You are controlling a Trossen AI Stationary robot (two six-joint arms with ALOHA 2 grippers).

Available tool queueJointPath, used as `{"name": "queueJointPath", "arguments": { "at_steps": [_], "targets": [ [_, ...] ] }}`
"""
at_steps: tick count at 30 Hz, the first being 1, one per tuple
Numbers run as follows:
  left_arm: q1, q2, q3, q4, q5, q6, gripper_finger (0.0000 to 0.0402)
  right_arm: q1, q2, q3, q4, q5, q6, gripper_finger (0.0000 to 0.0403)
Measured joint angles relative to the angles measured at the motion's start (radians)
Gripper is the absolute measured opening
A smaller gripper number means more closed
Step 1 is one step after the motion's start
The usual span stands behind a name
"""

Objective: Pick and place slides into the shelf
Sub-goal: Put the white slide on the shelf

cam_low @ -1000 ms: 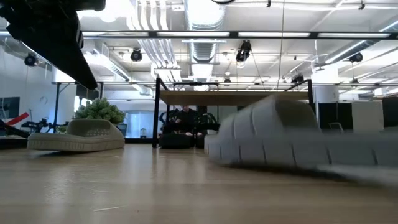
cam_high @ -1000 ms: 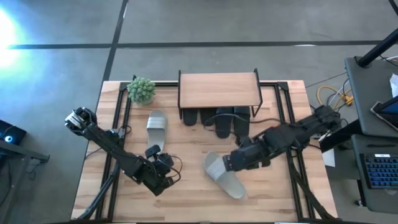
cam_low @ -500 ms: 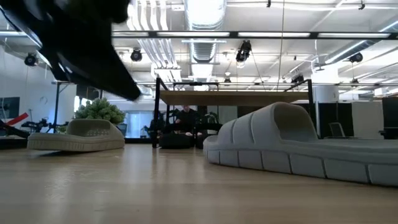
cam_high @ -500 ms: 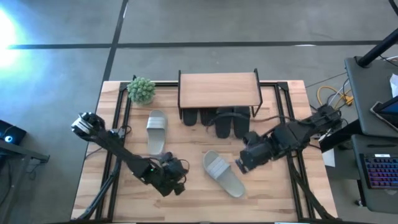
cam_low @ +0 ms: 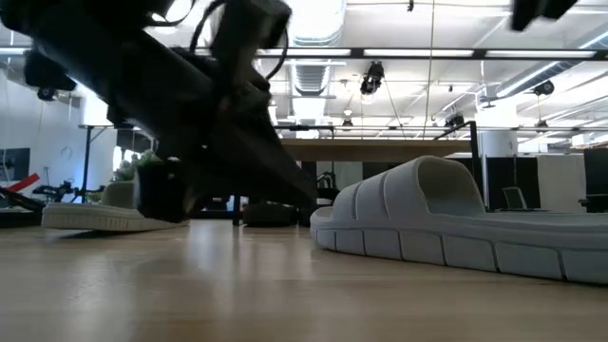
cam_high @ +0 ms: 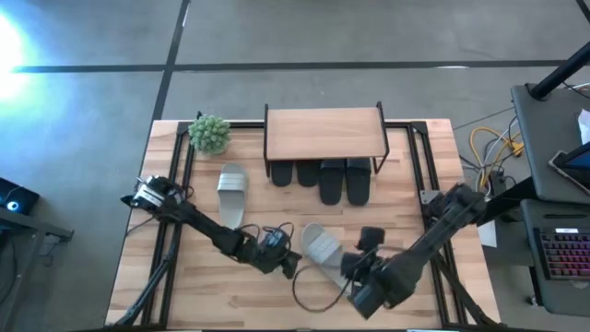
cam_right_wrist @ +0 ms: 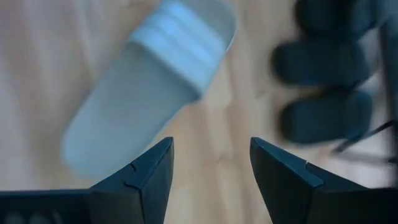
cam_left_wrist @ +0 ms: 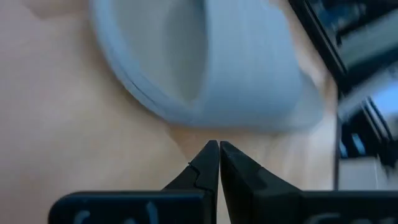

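A light grey slide (cam_high: 318, 244) lies sole down at the table's middle, large in the low view (cam_low: 446, 218). My left gripper (cam_high: 289, 264) is shut and low at that slide's left side; its tips (cam_left_wrist: 215, 147) stand just short of the sole's edge (cam_left_wrist: 186, 115). My right gripper (cam_high: 355, 269) hangs open above the slide's near end, pointing down toward the slide (cam_right_wrist: 149, 81), with nothing between its fingers (cam_right_wrist: 211, 162). A second grey slide (cam_high: 232, 192) lies at the left. Several black slides (cam_high: 332, 180) rest under the shelf (cam_high: 323, 134).
A small green plant (cam_high: 210, 135) stands at the far left beside the shelf. A black metal frame (cam_high: 417, 148) runs along the table's edges. The left arm (cam_low: 218, 114) fills much of the low view and hides part of the second grey slide (cam_low: 95, 217).
My right gripper has left the middle grey slide, drawn off toward the right edge, then swung toward the near edge and rolled; it now hangs over the slide's near end. The slide has settled flat. My left gripper has gone down and right, toward that slide.
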Motion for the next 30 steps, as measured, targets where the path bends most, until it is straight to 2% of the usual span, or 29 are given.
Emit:
{"name": "queueJointPath", "arguments": {
  "at_steps": [3, 5, 9, 13, 17, 20, 26, 30],
  "targets": [
    [0.033, 0.010, -0.001, 0.002, -0.043, -0.031, 0.0000, 0.001, 0.057, 0.009, -0.002, 0.123, -0.055, 0.0203],
    [0.060, 0.019, -0.003, 0.003, -0.044, -0.024, 0.0000, -0.004, 0.081, 0.014, -0.004, 0.146, -0.083, 0.0203],
    [0.121, 0.041, -0.005, 0.010, -0.024, 0.031, 0.0000, -0.016, 0.109, 0.024, -0.003, 0.147, -0.121, 0.0203],
    [0.151, 0.008, -0.035, 0.011, 0.090, 0.064, 0.0000, -0.016, 0.100, 0.024, -0.005, 0.144, -0.117, 0.0203],
    [0.086, -0.075, -0.088, -0.008, 0.017, 0.072, 0.0000, -0.016, 0.071, 0.023, -0.005, 0.139, -0.082, 0.0203],
    [0.068, -0.111, -0.117, 0.008, 0.002, 0.066, 0.0000, -0.016, 0.063, 0.022, 0.000, 0.121, -0.072, 0.0203],
    [0.073, -0.049, -0.123, 0.000, 0.089, 0.063, 0.0000, -0.016, 0.063, 0.021, 0.046, 0.094, -0.157, 0.0203],
    [0.101, -0.004, -0.101, 0.054, 0.097, 0.102, 0.0000, -0.016, 0.063, 0.020, 0.094, 0.094, -0.230, 0.0203]
  ]
}}
